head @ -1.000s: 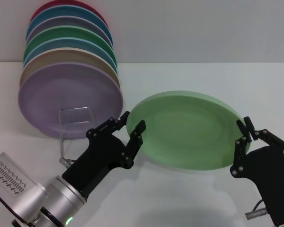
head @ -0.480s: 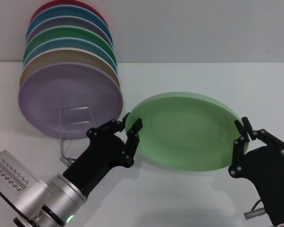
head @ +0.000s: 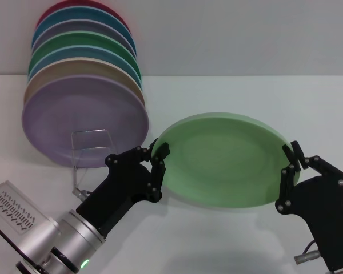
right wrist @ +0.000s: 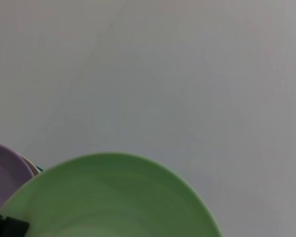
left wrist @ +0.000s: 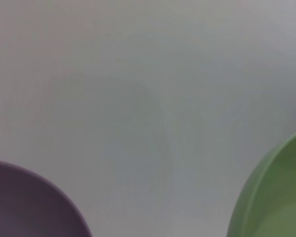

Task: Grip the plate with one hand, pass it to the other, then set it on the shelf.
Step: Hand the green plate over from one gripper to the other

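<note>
The light mint-green plate [head: 223,160] hangs tilted above the table between my two grippers. My right gripper [head: 294,157] is shut on its right rim. My left gripper [head: 159,149] has its jaws over the left rim, one finger on the plate's face, and is still closing on it. The clear plate rack [head: 91,149] stands to the left of the left gripper, in front of the leaning plates. The plate's rim also shows in the left wrist view [left wrist: 281,197] and its face in the right wrist view [right wrist: 108,197].
A row of several coloured plates leans at the back left, with a lilac-purple plate [head: 80,117] foremost, just behind the rack. The lilac plate's edge shows in the left wrist view [left wrist: 24,202]. The white table [head: 246,97] stretches behind the held plate.
The plate has stayed in about the same place, as has the right gripper. The left gripper's fingers have narrowed around the left rim.
</note>
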Available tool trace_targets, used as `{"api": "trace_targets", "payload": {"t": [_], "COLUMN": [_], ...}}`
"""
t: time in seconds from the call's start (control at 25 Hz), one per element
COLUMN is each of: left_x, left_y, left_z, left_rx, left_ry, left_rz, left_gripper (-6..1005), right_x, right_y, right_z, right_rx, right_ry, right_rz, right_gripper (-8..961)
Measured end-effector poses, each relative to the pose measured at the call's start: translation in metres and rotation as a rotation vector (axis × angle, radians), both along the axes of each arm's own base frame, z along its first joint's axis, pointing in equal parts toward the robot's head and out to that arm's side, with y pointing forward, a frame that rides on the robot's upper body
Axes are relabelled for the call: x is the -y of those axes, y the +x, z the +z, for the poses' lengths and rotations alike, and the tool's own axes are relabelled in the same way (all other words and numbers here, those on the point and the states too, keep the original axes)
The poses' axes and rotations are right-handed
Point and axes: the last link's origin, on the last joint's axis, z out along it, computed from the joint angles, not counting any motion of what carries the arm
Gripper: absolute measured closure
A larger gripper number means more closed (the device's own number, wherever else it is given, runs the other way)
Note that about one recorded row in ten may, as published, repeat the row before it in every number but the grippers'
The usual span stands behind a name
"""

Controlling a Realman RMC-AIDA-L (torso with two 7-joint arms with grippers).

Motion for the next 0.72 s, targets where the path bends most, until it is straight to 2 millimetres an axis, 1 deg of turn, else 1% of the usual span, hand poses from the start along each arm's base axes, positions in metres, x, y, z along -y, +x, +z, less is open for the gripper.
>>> {"api": "trace_targets", "payload": {"t": [0.2,0.4,0.72], "left_x": [-0.0017,-0.0027,-0.0032], "left_y": [-0.0013,-0.0026,-0.0042], "left_z": [0.0021,0.0041,0.0046], "left_rx": [-0.002,-0.001,-0.003], "left_ry": [0.013,0.027,0.030], "left_rz": [0.004,0.012,0.021], "left_gripper": [921,954,955], "right_x": [-0.0009,-0.0017,-0.0032], "right_y": [-0.0002,-0.0005,0.0001], "right_z": [0.0003,-0.0003,-0.0021], "right_rx": [-0.002,0.002,0.017], "right_ry": [0.001,-0.003,-0.016], "right_rz": [0.000,0.006,0.016], "right_gripper": [935,934,934]}}
